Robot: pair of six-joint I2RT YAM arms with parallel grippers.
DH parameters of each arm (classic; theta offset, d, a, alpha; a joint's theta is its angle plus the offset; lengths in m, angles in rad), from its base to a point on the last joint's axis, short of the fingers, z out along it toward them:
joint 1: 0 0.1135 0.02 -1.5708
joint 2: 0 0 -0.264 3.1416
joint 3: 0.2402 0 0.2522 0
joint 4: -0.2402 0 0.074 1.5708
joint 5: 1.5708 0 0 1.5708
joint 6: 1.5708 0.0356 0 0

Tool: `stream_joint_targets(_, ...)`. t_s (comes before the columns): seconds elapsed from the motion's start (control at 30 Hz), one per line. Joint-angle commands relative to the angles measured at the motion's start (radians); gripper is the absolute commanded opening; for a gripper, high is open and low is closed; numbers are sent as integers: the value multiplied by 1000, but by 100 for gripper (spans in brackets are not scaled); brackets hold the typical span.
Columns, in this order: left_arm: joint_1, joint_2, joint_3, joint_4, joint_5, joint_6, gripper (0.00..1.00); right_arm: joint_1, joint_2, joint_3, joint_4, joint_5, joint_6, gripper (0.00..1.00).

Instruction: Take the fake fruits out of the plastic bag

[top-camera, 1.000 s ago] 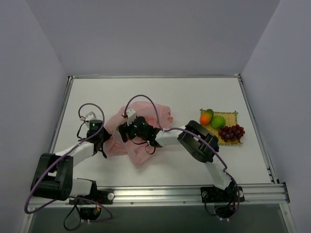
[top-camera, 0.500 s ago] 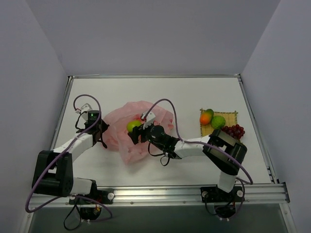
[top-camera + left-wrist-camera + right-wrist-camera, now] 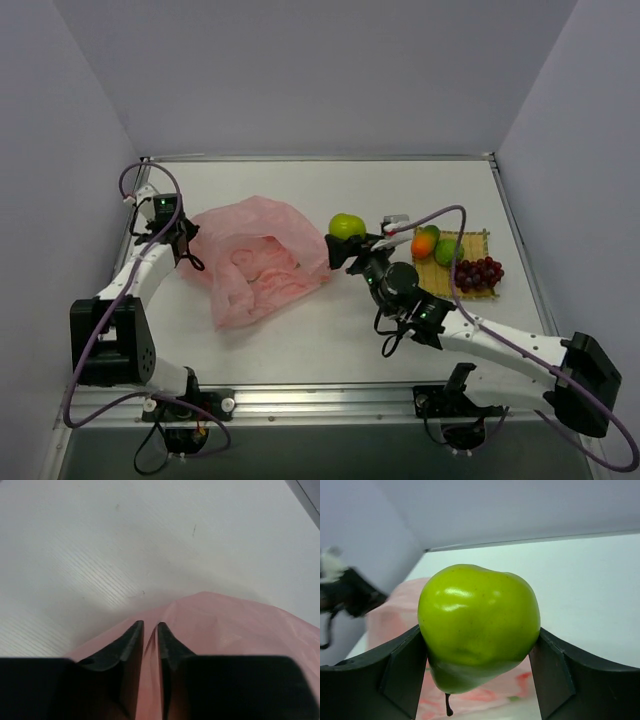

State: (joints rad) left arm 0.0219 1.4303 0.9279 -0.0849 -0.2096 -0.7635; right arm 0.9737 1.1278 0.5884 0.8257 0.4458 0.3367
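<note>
Nearest my side of the table (image 3: 300, 345), left of centre, the plastic bag (image 3: 250, 270) lay slumped and crumpled. I could make out no fruit inside it, though its folds hid some of the interior. At its left edge the left gripper (image 3: 150, 625) had its jaws at a narrow slit with pink film running between them. I judged it was opening to let go of the bag, with the pear already lifted clear.

Just right of the bag, the right gripper (image 3: 347, 245) stood with jaws wide, clamped on both flanks of the green pear (image 3: 479, 625). The pear hung stem down, clear of the table surface. Gripping it across the widest part seemed sensible, since smooth plastic would slip from a shallow hold.

Further right, the yellow mat (image 3: 480, 237) carried the mango (image 3: 425, 240), the lime-green fruit (image 3: 449, 250) and the grape bunch (image 3: 478, 272), packed close together. I judged the pear to be the last fruit out and bound for that mat, where room showed only along the edges.
</note>
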Motion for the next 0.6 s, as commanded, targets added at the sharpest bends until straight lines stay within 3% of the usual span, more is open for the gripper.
stream_joint_targets(0.0, 42, 19, 97, -88, 27, 38, 21, -119, -123, -36, -282, 223, 97, 37)
stream_joint_targets(0.07, 42, 7, 106, -92, 48, 35, 35, -208, -202, -55, -373, 255, 122, 36)
stream_joint_targets(0.1, 41, -4, 101, -81, 65, 32, 49, -237, -221, -56, -408, 266, 134, 36)
stream_joint_targets(0.2, 44, -60, 106, -107, 102, 26, 68, -331, -270, -53, -569, 281, 220, 38)
stream_joint_targets(0.4, 46, -192, 158, -182, 167, 64, 92, -360, -304, -166, -674, 301, 398, 40)
stream_joint_targets(0.57, 44, -377, 137, -226, 210, 116, 94, -383, -312, -216, -698, 301, 472, 40)
